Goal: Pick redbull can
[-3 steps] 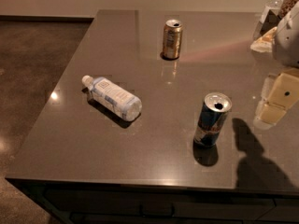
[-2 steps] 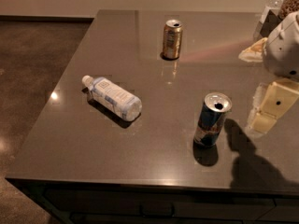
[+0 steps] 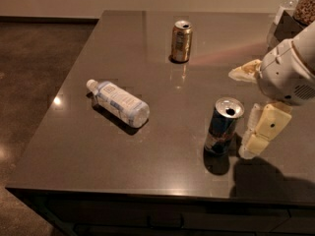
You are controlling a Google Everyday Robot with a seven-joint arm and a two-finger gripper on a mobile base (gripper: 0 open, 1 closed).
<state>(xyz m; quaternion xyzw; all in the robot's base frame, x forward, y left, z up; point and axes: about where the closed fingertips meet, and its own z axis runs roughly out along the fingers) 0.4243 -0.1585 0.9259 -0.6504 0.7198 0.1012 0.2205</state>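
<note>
The redbull can (image 3: 222, 128), blue and silver with a shiny open top, stands upright on the dark table (image 3: 147, 151) near its front right. My gripper (image 3: 244, 111) comes in from the right on a white arm. It is open, with one cream finger (image 3: 265, 130) just right of the can and the other finger (image 3: 244, 72) farther back. The can is not between the fingers and nothing is held.
A gold-bronze can (image 3: 181, 41) stands upright at the back middle. A clear plastic bottle (image 3: 119, 103) lies on its side at the left. Some items (image 3: 295, 9) stand at the back right corner. The table's front edge runs close below the redbull can.
My gripper has moved left and a little down, from the right edge of the table to right beside the redbull can. The cans and the bottle have not moved.
</note>
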